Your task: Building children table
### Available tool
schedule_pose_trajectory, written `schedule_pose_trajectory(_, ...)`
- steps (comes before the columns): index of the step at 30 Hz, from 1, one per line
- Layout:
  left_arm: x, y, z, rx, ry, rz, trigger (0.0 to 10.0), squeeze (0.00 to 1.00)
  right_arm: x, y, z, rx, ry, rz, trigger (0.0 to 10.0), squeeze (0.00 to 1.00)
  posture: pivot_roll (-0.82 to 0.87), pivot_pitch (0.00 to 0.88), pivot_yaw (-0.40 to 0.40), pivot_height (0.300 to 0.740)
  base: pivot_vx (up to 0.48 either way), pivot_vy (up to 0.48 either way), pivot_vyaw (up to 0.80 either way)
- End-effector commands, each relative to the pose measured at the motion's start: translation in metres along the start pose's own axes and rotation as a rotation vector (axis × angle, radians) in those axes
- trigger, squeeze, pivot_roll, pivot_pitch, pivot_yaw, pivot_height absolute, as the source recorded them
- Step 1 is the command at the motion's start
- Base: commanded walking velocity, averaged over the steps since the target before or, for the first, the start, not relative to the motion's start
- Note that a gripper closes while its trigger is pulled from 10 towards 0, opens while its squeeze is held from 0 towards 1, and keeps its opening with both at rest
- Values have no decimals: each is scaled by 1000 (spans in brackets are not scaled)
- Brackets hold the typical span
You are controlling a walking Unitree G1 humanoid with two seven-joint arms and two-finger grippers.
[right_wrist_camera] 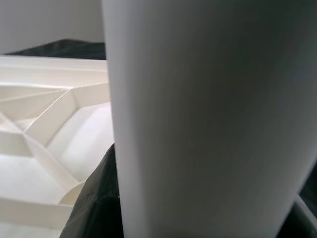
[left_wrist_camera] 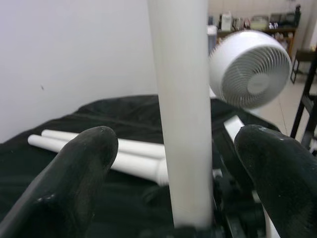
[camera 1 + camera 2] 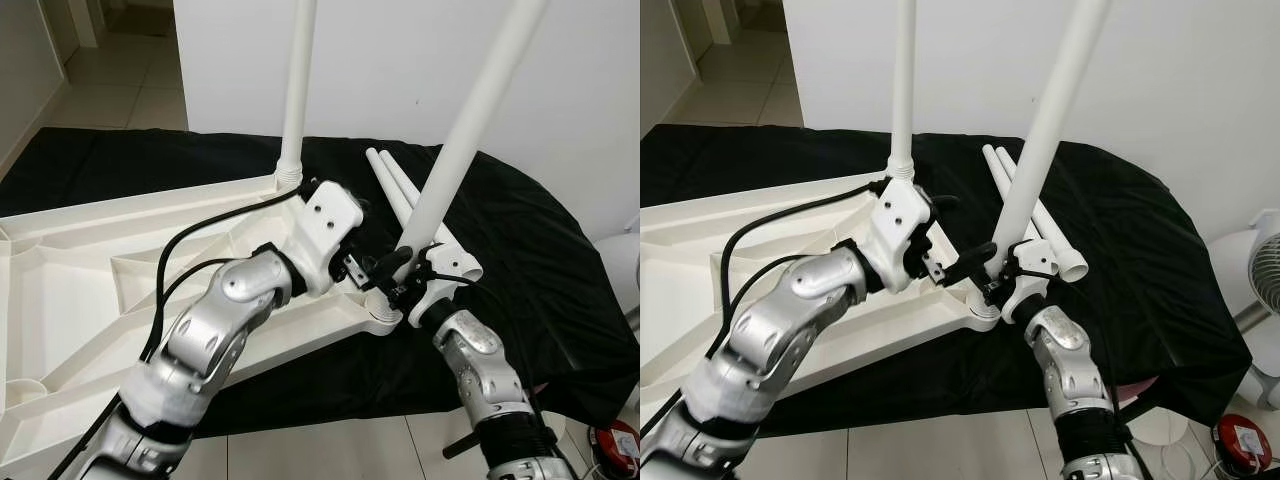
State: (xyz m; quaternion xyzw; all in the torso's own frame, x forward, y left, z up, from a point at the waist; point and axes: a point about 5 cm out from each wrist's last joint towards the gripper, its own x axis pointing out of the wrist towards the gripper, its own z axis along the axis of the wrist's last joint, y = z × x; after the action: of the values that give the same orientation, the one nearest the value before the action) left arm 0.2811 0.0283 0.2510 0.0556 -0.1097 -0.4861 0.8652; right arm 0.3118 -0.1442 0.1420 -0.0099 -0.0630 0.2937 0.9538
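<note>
The right gripper (image 3: 418, 272) is clenched around the base of a white table leg (image 3: 470, 120), holding it tilted toward one o'clock over the corner socket (image 3: 383, 318) of the upturned white tabletop (image 3: 90, 290). The left gripper (image 2: 173, 163) is released, its fingers (image 2: 74, 173) either side of that leg without touching it.

Judged step: seating the second leg. Next, the leg needs righting and screwing in. One fitted leg (image 3: 298, 80) stands at eleven o'clock; two spare legs (image 3: 392, 185) lie on the black cloth (image 3: 540, 270) at twelve.
</note>
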Motion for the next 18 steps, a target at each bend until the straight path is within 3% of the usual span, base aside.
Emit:
schedule_pose_trajectory(1,4,1,6,-56,2,-2,10000,0,4,8,4,-49,20,96,10000,0,5,0,-100,740,0,0,0)
schedule_pose_trajectory(6,12,2,11,-130,42,-5,10000,0,4,11,11,-128,47,186,10000,0,3,0,-96,740,0,0,0)
schedule_pose_trajectory(13,18,2,19,-186,48,-21,10000,0,5,13,13,-155,69,231,10000,0,6,0,-99,740,0,0,0)
schedule_pose_trajectory(15,22,4,24,-245,59,-16,10000,0,6,14,13,-161,82,250,10000,0,8,0,-102,740,0,0,0)
schedule_pose_trajectory(18,22,4,25,-271,61,-16,10000,0,6,14,13,-163,84,253,10000,0,8,0,-102,740,0,0,0)
